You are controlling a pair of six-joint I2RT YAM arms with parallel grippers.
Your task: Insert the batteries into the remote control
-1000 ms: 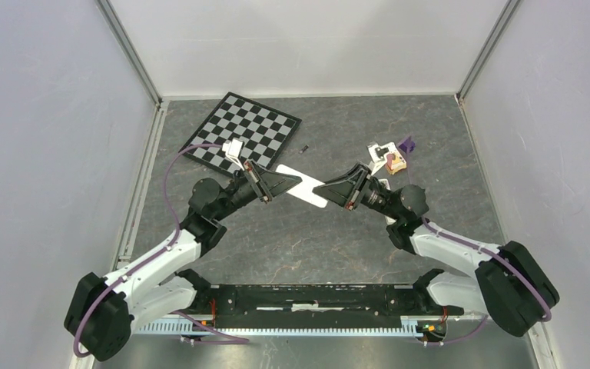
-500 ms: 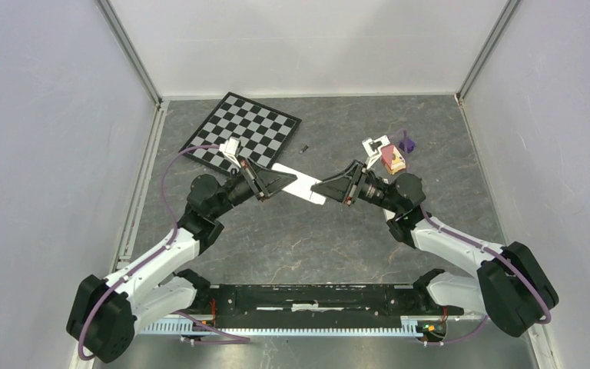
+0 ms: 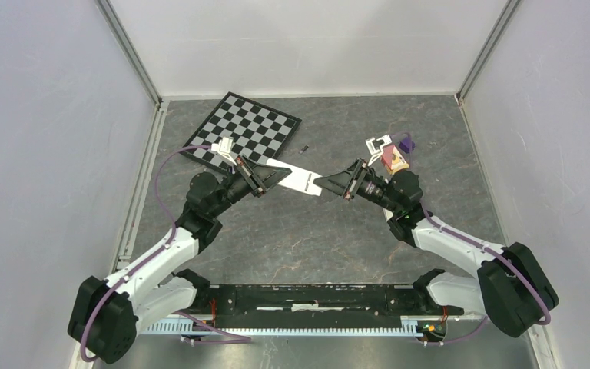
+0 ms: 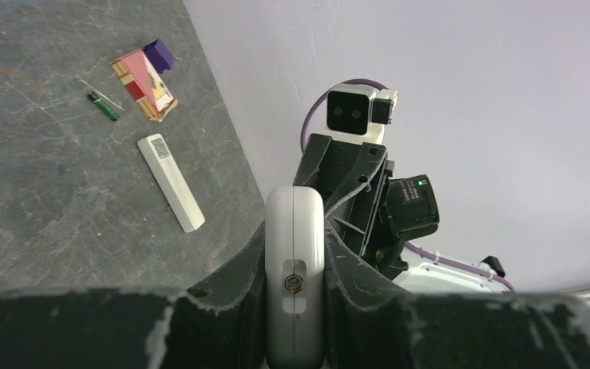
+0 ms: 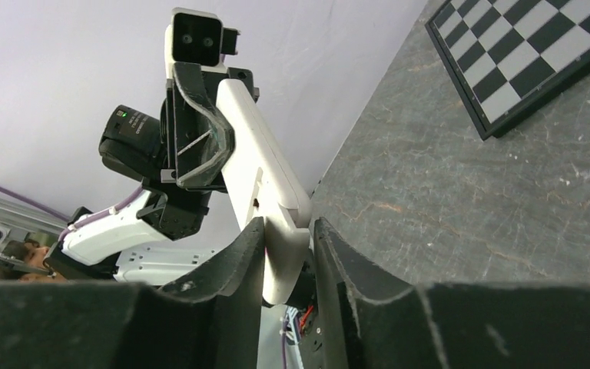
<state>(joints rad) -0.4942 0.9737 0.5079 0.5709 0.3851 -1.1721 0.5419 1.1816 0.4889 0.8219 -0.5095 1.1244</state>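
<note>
Both claws are on the remote [image 3: 298, 178], held up off the table [image 3: 299, 238] mid-workspace, bridged between the arms.

Long axis runs across the arms, slightly diagonal in the top view. The left end sits farther back toward the chessboard [image 3: 242, 132], the right end nearer the bases. The left gripper [image 3: 275, 175] clamps the left end and the right gripper [image 3: 325, 184] is closing on the right end. Both sets of jaws are narrow, only the left closed on the remote's body, with the two claws pointing at each other.

A dark battery [image 3: 304, 147] lies on the table just off the chessboard's right corner, behind the remote.

Left wrist view only:
- It looks straight down the remote's length, edge-on, with a seam down the middle, a small round fitting near the close end, and a finger on each side.
- A green battery [image 4: 104, 106] lies on the table just beside a red box [image 4: 142, 81] with a purple block [image 4: 158, 54] at its far end.
- A white flat strip [image 4: 170, 182] lies apart from them.
- From the top view, the box and block show, the right arm covers the strip, and the green battery is too small to make out.

Right wrist view only:
- It shows the remote's broad face with a small hole partway along.
- The left claw's fingers wrap the far end.
- A chessboard corner is at upper right.
</note>
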